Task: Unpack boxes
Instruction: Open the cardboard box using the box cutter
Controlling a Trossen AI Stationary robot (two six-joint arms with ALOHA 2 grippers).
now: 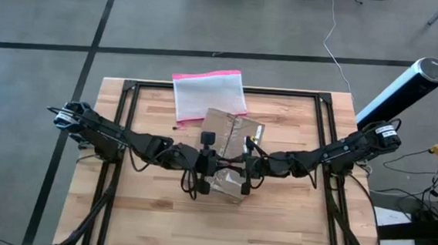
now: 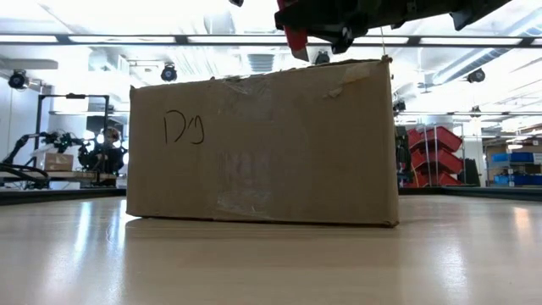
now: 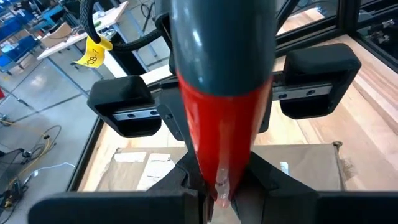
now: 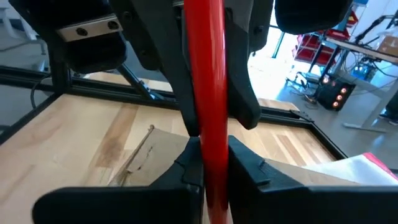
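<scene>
Two arms stretched inward, left hand (image 1: 214, 165) and right hand (image 1: 239, 167) clamping a red tool (image 3: 217, 143) above box (image 1: 234, 131)

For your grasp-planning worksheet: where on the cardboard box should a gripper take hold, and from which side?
A judgement: grip the cardboard box across its narrow width near the top edge, coming from above. It stands upright on the table, tall faces exposed, base unreachable.
</scene>
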